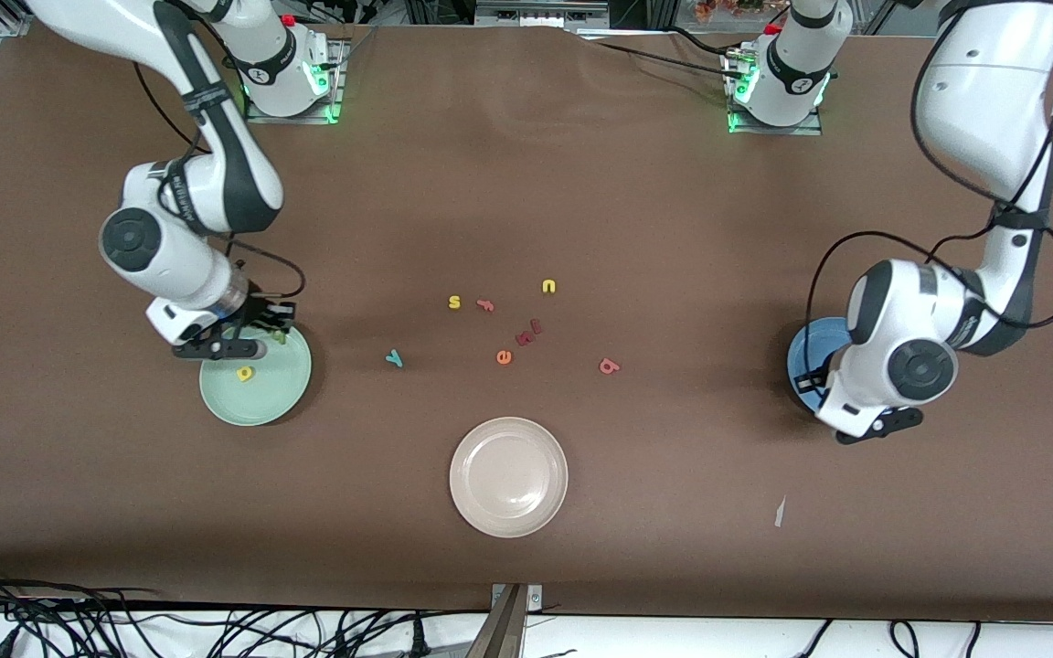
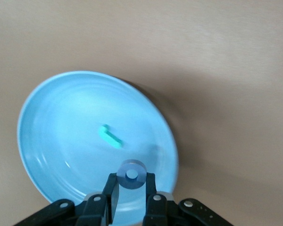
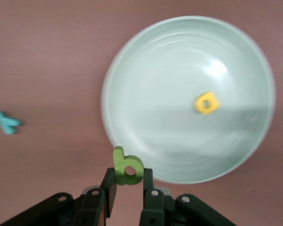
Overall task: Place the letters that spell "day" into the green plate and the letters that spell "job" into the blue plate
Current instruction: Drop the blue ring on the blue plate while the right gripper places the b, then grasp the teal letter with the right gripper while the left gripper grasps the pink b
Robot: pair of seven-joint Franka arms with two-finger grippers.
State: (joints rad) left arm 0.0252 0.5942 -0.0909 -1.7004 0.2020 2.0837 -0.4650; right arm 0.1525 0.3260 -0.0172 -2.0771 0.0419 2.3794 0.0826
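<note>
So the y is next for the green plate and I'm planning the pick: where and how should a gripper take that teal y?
Probably straight down from above, fingers closing across its single stem. The teal y lies flat on the table, nearer the green plate than the other loose letters, with bare table around it, so nothing crowds the fingers.

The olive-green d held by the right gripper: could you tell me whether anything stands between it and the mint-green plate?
Nothing visible does. The right gripper holds the small olive-green toy letter d over the rim of the round mint-green plate. The only thing in the plate is the yellow letter a, lying apart from the d.
</note>
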